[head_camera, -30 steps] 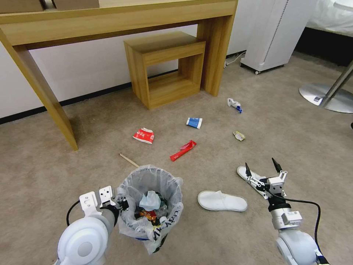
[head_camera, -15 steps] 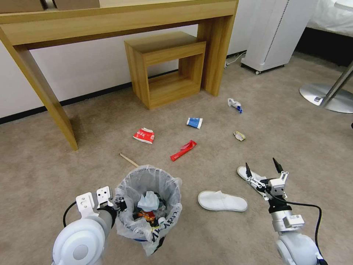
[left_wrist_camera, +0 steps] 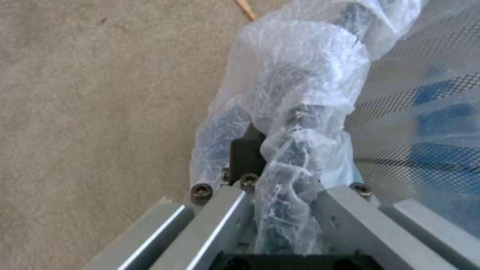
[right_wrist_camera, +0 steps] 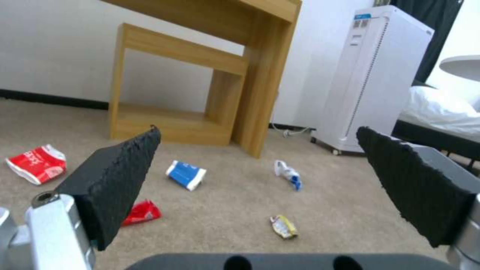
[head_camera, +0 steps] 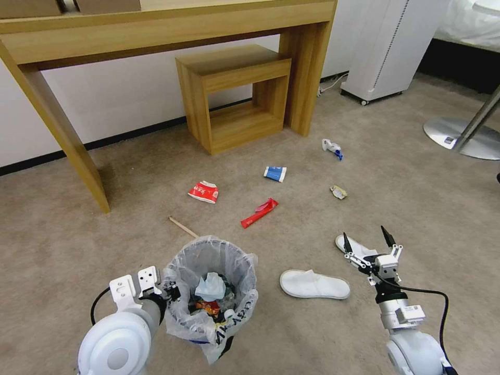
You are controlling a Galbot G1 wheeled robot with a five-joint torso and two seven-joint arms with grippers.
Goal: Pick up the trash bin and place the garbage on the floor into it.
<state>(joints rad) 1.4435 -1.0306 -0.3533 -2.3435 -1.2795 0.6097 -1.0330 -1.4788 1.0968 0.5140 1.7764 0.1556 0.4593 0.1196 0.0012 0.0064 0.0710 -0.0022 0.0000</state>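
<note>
The trash bin, black with a crinkly white bag, is close in front of me on the left and holds several scraps. My left gripper is shut on its bag-covered rim. I cannot tell whether the bin rests on the floor. My right gripper hangs open over a white slipper, fingers wide apart. A second slipper lies beside the bin. Farther out lie a red-white carton, a blue-white packet, a red wrapper, a crushed bottle, a crumpled wrapper and a wooden stick.
A wooden desk stands along the far wall with a small wooden stool under it. A white appliance stands at the back right, a round metal table base at the right, and a bed behind them.
The bin and my left gripper have shifted slightly toward me. My right gripper has drawn back and a little to the left, still open.
</note>
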